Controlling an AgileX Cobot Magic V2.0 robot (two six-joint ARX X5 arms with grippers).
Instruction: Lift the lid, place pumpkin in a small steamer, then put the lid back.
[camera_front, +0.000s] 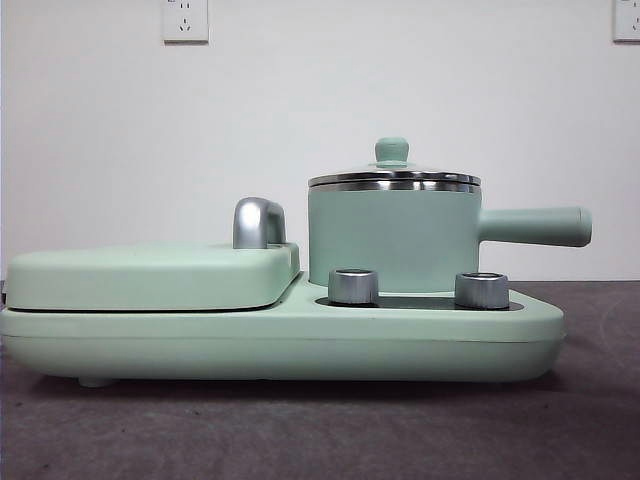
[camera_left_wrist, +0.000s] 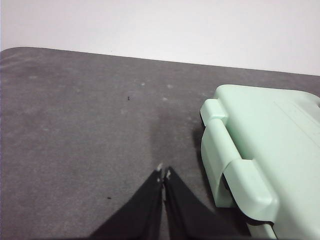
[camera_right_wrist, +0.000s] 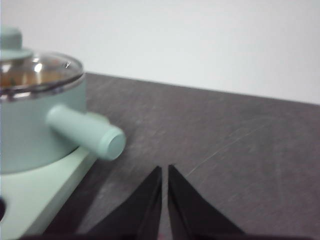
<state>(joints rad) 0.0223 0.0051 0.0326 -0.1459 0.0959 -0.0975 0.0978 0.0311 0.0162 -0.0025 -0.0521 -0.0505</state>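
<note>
On the dark table, big mint-green cooker base (camera_front: 280, 345), flat rectangular cover (camera_front: 150, 275) on one side. Small steamer (camera_front: 392, 238) parked on the other side, long handle (camera_front: 535, 226) sticking out sideways. Lid (camera_front: 393, 178) sitting squarely on the pot. Left gripper (camera_left_wrist: 163, 173) low over the cloth beside the cooker, jaws nearly touching, gripping nothing. Right gripper (camera_right_wrist: 164, 170) near the handle, same deal, pinched together and empty. No pumpkin visible anywhere, tbh. Hint of orange through the glass, can't tell. Could be finished or not started.

I see the mint-green cooker base (camera_front: 300, 345) with two steel dials (camera_front: 353, 286), flat grill cover (camera_front: 150, 275) beside my left gripper (camera_left_wrist: 163, 172), chrome handle (camera_front: 257, 222), grey mat (camera_left_wrist: 90, 125), wall sockets (camera_front: 185, 20).
</note>
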